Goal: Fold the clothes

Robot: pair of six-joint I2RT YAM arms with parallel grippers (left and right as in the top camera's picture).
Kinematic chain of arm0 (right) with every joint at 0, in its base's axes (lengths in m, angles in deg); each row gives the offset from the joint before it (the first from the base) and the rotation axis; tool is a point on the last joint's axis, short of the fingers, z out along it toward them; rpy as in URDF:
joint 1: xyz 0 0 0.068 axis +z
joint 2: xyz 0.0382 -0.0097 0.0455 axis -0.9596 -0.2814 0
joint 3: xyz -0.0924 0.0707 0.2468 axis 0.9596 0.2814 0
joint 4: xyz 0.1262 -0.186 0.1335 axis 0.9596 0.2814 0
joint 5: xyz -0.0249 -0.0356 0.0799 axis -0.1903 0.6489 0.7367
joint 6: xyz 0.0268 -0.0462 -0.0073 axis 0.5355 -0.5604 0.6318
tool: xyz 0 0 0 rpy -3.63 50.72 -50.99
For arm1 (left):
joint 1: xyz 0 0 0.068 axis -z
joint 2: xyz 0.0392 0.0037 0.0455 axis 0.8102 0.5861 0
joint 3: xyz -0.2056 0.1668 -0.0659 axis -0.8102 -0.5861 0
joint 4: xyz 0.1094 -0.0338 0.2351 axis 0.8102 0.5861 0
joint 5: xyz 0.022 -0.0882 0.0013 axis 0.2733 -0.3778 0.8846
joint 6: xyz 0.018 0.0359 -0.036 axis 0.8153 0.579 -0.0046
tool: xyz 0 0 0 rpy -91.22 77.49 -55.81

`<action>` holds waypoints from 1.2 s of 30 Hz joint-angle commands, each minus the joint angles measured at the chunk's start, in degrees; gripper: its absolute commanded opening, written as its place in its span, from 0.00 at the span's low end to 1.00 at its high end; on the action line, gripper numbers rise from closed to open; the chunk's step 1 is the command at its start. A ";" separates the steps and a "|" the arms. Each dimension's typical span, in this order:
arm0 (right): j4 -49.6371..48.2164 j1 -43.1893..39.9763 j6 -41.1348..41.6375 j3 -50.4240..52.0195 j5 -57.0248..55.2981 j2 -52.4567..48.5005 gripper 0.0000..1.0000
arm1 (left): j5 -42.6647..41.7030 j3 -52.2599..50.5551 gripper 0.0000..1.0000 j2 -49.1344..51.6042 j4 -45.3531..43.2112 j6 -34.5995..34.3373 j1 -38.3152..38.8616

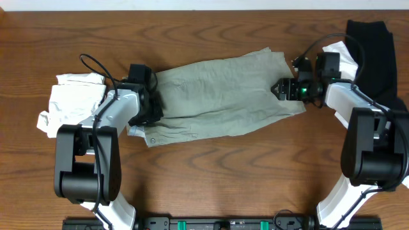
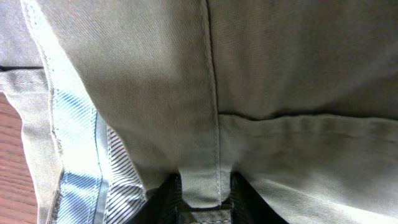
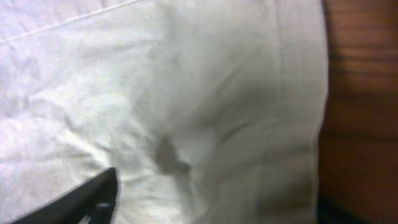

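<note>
Overhead, the trousers point(image 1: 223, 89) span the table point(image 1: 223, 185) centre, with bare wood near, white cloths point(image 1: 73, 99) left and a black garment point(image 1: 374, 48) far right; only the left wrist view shows the left gripper point(image 1: 152, 105) pinching them at a belt loop point(image 2: 202, 180), while the right gripper point(image 1: 285, 89) sits at their right edge, open and closing.

Trousers point(image 1: 223, 96): plain pale khaki-green twill, stitching same colour. Waistband lining point(image 2: 81, 168) inside trousers: fine pale-blue and white stripes. Crumpled garment point(image 1: 73, 102) left of trousers: white. Garment point(image 1: 374, 45) right of trousers: black. Table point(image 1: 211, 185) beneath trousers: reddish-brown wood grain.
</note>
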 commanded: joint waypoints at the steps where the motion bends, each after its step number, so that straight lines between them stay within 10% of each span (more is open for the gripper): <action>1: 1.22 1.29 1.31 2.12 1.88 -3.80 0.66 | 2.73 -1.01 0.27 2.40 1.42 -0.26 -0.35; 13: 1.11 1.27 2.60 2.12 1.84 -3.80 0.01 | 2.73 -1.01 0.28 2.40 1.53 -0.26 -0.35; 19: 1.18 -0.90 9.11 2.10 0.72 -2.08 0.01 | 1.90 0.57 0.36 0.74 5.18 0.00 -0.35; 27: 5.57 -5.25 9.11 2.10 -6.12 9.40 0.01 | 0.70 2.19 0.98 -13.53 7.82 -0.07 -0.35; 36: 11.82 -9.97 9.03 1.90 -12.50 23.80 0.01 | -3.15 2.19 0.99 -23.21 10.80 -0.09 -0.35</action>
